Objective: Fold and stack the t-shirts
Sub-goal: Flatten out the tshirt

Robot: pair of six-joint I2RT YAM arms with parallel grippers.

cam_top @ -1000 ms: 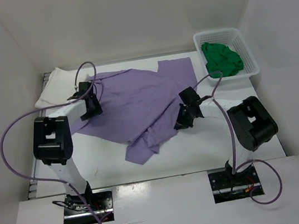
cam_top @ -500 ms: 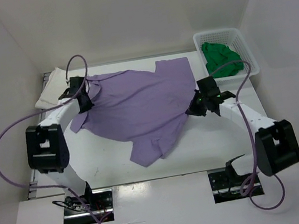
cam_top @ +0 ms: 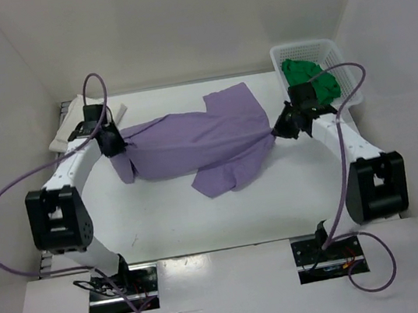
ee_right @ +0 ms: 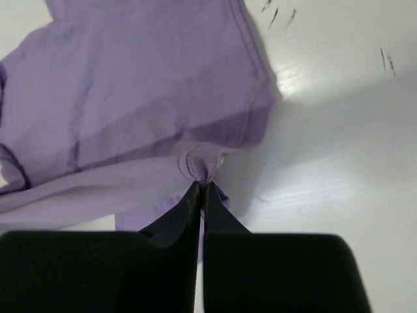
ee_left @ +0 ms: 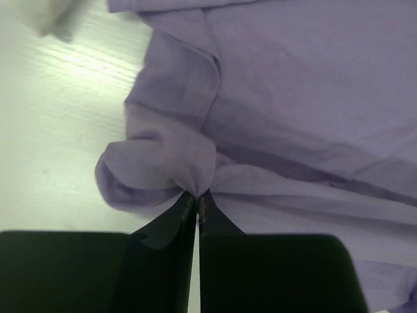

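The lilac t-shirt [cam_top: 198,138] hangs stretched between my two grippers over the middle of the table, its lower part drooping to the tabletop. My left gripper [cam_top: 115,145] [ee_left: 197,194] is shut on a bunched fold at the shirt's left end [ee_left: 182,163]. At the right end my right gripper [cam_top: 277,130] [ee_right: 202,186] is shut on a ribbed hem [ee_right: 199,163]. The green t-shirt [cam_top: 312,82] lies crumpled in the basket. A folded white t-shirt [cam_top: 70,124] rests at the table's back left corner.
The white lattice basket [cam_top: 341,66] stands at the back right corner. White walls close in the table on three sides. Purple cables loop above both arms.
My left gripper has gone from open to shut on the lilac t-shirt and risen, and my right has risen and moved outward and back, pulling it taut and lifting it off the table.
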